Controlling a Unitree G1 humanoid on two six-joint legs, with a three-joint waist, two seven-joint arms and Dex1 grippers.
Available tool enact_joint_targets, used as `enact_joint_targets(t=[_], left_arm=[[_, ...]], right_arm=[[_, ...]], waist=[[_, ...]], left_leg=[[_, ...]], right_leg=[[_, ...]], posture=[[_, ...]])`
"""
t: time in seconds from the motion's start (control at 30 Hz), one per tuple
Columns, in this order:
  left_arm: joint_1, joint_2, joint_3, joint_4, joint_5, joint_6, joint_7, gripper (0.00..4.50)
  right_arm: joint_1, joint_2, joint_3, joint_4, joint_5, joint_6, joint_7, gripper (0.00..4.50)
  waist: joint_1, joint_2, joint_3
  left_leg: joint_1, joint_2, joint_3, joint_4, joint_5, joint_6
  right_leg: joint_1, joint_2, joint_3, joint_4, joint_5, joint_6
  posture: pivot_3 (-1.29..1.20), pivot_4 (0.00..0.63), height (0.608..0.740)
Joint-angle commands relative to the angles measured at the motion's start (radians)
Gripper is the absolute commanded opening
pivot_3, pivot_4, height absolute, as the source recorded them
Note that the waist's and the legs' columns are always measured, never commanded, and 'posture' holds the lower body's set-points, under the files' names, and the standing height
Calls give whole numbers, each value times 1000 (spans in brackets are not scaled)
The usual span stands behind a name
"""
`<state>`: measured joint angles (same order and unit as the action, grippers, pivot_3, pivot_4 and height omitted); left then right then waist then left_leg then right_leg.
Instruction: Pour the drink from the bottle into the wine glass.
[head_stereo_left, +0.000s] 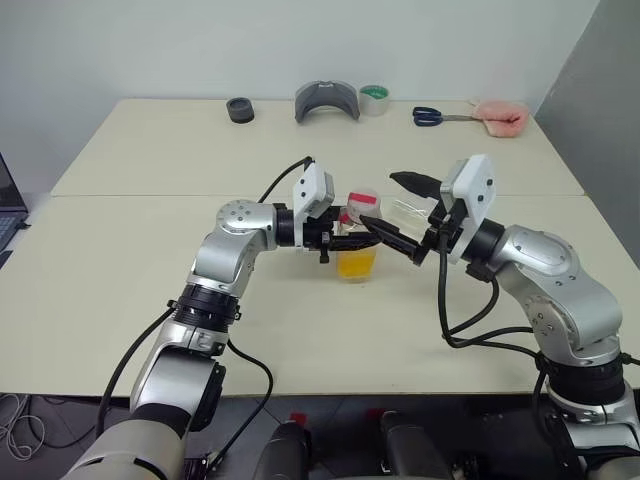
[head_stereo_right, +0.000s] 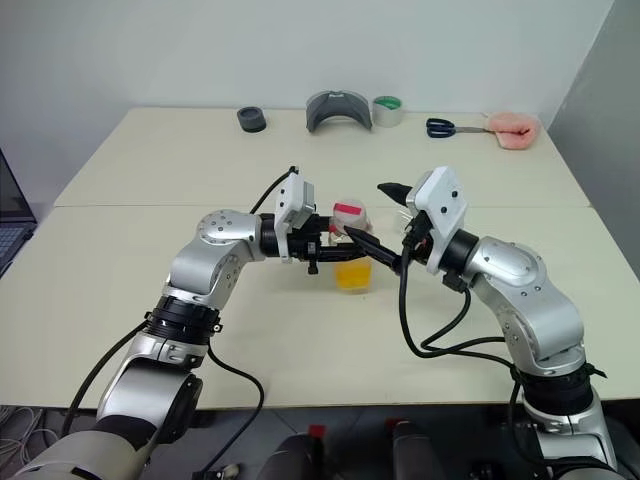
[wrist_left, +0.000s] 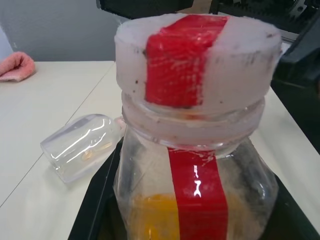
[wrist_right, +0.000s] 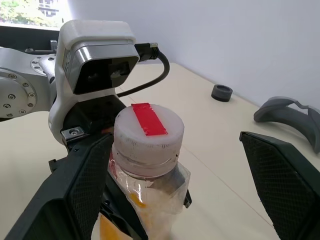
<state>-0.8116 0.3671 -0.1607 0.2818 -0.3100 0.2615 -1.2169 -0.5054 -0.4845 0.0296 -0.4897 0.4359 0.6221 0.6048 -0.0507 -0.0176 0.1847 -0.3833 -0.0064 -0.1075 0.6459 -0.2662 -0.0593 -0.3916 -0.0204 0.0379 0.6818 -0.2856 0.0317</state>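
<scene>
Left gripper (head_stereo_left: 345, 238) jaws clamped on bottle (head_stereo_left: 357, 250), right gripper (head_stereo_left: 398, 213) jaws apart, wine glass (wrist_left: 80, 145) lying behind.

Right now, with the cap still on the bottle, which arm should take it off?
Right. The left gripper is shut on the bottle, holding it upright above the table. The right gripper is open, its fingers either side of the cap, so it likely only needs to close and twist.

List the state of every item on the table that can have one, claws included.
bottle: upright, capped, partly full of orange drink, clamped.
wine glass: on its side, empty.
left claw: shut on the bottle.
right claw: open, either side of the cap.
scissors: closed, lying flat.
</scene>
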Motion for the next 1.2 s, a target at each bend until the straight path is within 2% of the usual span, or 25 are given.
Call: enact_joint_targets(t=[0.03, 0.67, 1.07, 1.2], left_arm=[[-21, 2, 17, -24, -17, -17, -13, 1788], [-25, -5, 20, -13, -13, -25, -9, 1788], [-26, -10, 26, -15, -19, -23, -7, 1788], [-25, -11, 27, -18, -22, -19, -8, 1788]], right_arm=[[-2, -12, -42, -38, 13, -2, -17, 4278], [10, -39, -41, -72, 73, 26, 3, 4278], [7, -122, -73, -102, 197, 68, 93, 4278], [0, -130, -97, -95, 234, 89, 78, 4278]], waist=[[0, 0, 0], [0, 0, 0], [0, 0, 0], [0, 0, 0]], left_leg=[[0, 0, 0, 0, 0, 0], [0, 0, 0, 0, 0, 0], [0, 0, 0, 0, 0, 0], [0, 0, 0, 0, 0, 0]], right_leg=[[0, 0, 0, 0, 0, 0], [0, 0, 0, 0, 0, 0], [0, 0, 0, 0, 0, 0], [0, 0, 0, 0, 0, 0]], posture=[[0, 150, 740], [0, 150, 740], [0, 150, 740], [0, 150, 740]])
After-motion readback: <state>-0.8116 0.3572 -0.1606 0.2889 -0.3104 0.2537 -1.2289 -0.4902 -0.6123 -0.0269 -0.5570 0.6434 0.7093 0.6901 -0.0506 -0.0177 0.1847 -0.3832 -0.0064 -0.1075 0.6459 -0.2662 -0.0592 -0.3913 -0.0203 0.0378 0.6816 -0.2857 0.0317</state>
